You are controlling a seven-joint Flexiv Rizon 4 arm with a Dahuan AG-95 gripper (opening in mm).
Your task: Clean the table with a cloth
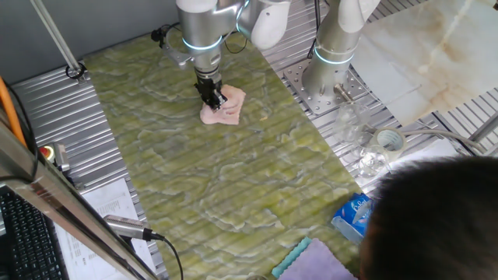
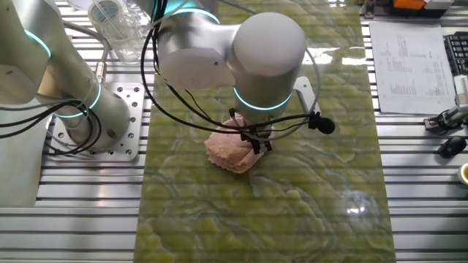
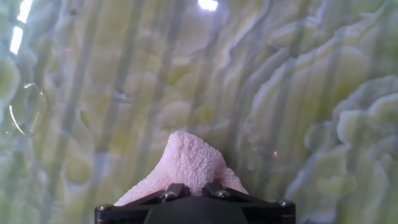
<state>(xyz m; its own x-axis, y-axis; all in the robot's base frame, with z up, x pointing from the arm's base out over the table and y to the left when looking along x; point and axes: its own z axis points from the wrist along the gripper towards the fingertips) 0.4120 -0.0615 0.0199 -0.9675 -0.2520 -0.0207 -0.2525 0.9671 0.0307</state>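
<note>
End effector [image 1: 215,97] pinches cloth [image 1: 227,110] against table [image 1: 233,179].

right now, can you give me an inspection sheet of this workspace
surface: long yellow-green marbled table, no spills seen
job's things: small pale pink cloth bunched on the table under the hand
clutter: lavender-and-teal fluffy cloth at the table's near end; blue packet at the table's edge; tape roll and clear plastic cups on the ribbed metal panels; printed paper sheet
grippers: two-finger gripper shut on the pink cloth, pressing it down
cables: black cables looping round the arm
surroundings: white marbled slab; a person's dark hair
</note>
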